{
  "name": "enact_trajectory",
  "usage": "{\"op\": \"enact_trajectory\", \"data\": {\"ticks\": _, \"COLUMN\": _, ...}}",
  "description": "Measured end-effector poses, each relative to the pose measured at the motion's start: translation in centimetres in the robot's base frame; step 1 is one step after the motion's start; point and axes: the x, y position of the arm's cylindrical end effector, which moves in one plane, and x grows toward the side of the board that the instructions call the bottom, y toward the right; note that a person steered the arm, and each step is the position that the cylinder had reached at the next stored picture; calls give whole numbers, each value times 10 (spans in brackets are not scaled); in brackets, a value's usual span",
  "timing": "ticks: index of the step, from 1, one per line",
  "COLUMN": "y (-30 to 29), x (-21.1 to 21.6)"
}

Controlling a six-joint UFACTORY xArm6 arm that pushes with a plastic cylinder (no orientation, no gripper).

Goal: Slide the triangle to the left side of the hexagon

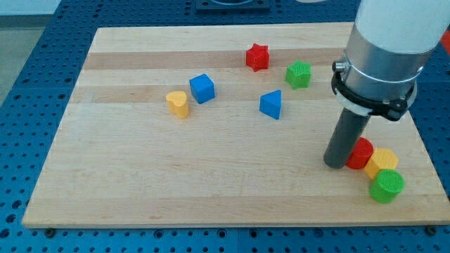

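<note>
Green cylinder [387,186] sits nearest; my tip [336,164], a fingerless rod gripping nothing, touches the red block [362,153] at its nine o'clock.

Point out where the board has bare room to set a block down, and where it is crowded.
Bare: the wide strip along the view's bottom, below the yellow block and blue triangle, and the left edge. Crowded: the bottom right, where my tip touches the red cylinder, near the yellow hexagon and green cylinder.

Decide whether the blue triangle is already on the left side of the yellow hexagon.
On its left, but far off: the blue triangle lies mid-board, the yellow hexagon near the right edge beside my tip.
</note>
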Motion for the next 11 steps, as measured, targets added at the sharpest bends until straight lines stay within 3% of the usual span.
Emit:
{"op": "enact_trajectory", "data": {"ticks": 3, "y": 16, "x": 0}}
{"op": "enact_trajectory", "data": {"ticks": 5, "y": -72, "x": -18}}
{"op": "enact_trajectory", "data": {"ticks": 7, "y": -139, "x": -71}}
{"op": "enact_trajectory", "data": {"ticks": 9, "y": -139, "x": -123}}
{"op": "enact_trajectory", "data": {"ticks": 11, "y": -113, "x": -137}}
